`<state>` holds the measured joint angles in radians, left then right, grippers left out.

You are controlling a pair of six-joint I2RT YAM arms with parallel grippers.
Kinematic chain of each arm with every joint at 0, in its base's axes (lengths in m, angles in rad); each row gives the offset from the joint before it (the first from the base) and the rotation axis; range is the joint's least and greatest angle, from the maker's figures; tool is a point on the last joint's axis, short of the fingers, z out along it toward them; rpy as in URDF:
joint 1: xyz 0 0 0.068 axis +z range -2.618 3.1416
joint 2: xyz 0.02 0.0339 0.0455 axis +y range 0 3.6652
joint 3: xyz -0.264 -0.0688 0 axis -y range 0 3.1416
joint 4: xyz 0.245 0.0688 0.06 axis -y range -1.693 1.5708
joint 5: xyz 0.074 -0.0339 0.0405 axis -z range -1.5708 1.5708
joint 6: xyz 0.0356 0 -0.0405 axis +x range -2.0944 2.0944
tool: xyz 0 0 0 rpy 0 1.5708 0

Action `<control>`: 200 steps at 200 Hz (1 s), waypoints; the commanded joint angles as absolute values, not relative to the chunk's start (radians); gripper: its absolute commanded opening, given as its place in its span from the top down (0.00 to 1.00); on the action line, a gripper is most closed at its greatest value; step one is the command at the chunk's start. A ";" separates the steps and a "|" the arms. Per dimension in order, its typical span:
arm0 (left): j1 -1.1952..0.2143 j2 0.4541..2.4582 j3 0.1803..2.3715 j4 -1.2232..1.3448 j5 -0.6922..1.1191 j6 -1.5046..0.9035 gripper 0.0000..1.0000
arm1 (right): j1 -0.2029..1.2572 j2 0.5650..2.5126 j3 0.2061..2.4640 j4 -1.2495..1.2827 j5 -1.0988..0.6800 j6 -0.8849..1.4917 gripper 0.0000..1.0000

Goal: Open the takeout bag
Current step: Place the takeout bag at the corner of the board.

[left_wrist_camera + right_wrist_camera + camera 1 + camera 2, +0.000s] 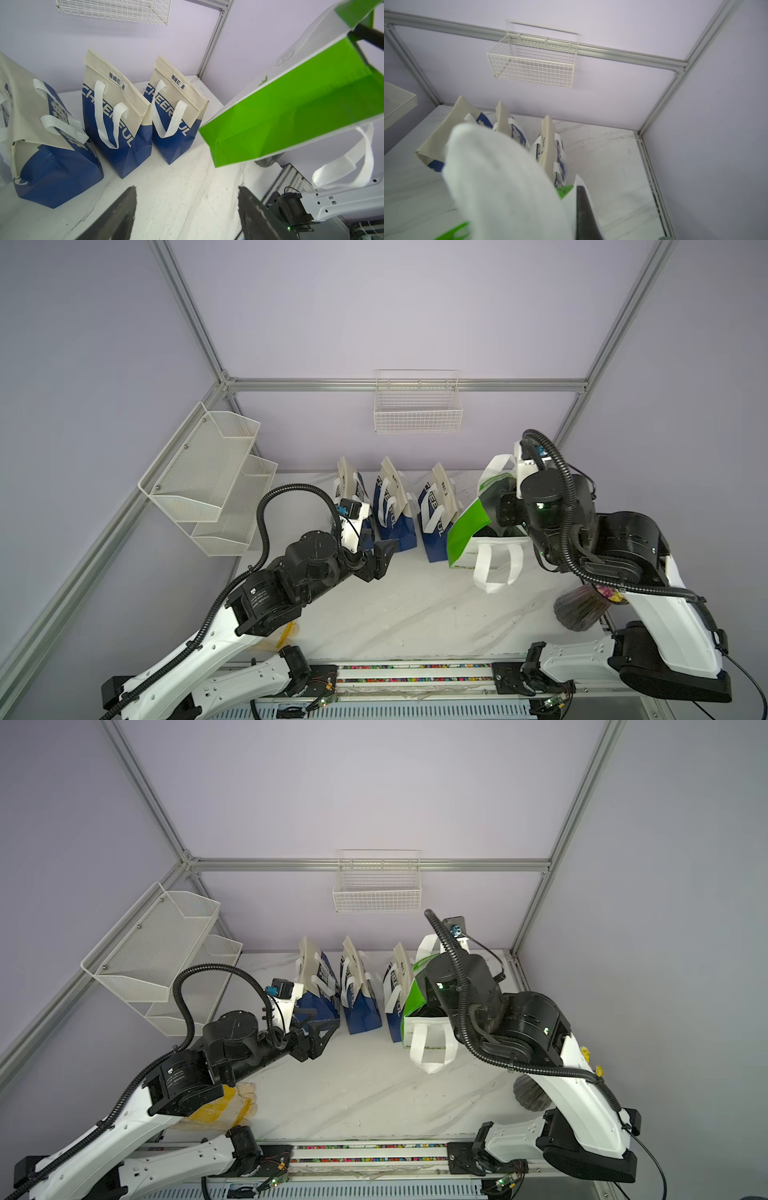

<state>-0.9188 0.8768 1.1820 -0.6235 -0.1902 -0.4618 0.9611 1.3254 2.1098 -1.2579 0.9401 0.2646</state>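
Observation:
The takeout bag (467,526) is white with green side panels and hangs from my right gripper over the back right of the table; it also shows as the bag (415,994) and the bag (291,116). Its mouth gapes, dark inside, and its near handle (498,568) hangs down the front. My right gripper (574,207) is shut on the bag's far top edge, with one black finger (365,34) showing against the white fabric. The bag's far handle (500,176) hides the other finger. My left gripper (380,562) is open and empty, off to the bag's left, above bare table (187,189).
Three blue-and-cream bags (395,506) stand in a row at the back, the leftmost close to my left wrist. A wire basket (417,406) hangs on the back wall and a mesh shelf (212,477) on the left wall. A dark cup (582,608) and a yellow glove (224,1106) lie near the front.

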 commanded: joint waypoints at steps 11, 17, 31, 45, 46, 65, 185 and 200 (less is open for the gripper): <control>-0.921 0.881 1.144 -0.617 -0.194 -0.531 0.25 | 0.935 1.463 2.381 -1.229 1.136 0.177 1.00; -0.920 0.883 1.139 -0.616 -0.191 -0.539 0.25 | 0.916 1.501 2.431 -1.226 1.133 0.158 1.00; -0.919 0.892 1.126 -0.606 -0.182 -0.555 0.25 | 0.815 1.582 2.526 -1.216 1.060 0.120 1.00; -0.919 0.894 1.106 -0.589 -0.176 -0.578 0.26 | 0.662 1.641 2.556 -1.214 0.909 0.120 1.00; -0.919 0.895 1.104 -0.587 -0.175 -0.580 0.25 | 0.653 1.646 2.556 -1.214 0.898 0.122 1.00; -0.920 0.905 1.079 -0.574 -0.159 -0.609 0.26 | 0.475 1.707 2.528 -1.214 0.713 0.178 1.00; -0.910 0.979 0.994 -0.520 -0.105 -0.694 0.29 | -0.118 1.872 2.024 -0.930 0.025 0.411 1.00; -0.904 0.992 0.991 -0.514 -0.099 -0.699 0.30 | -0.148 1.894 2.007 -0.924 0.026 0.428 1.00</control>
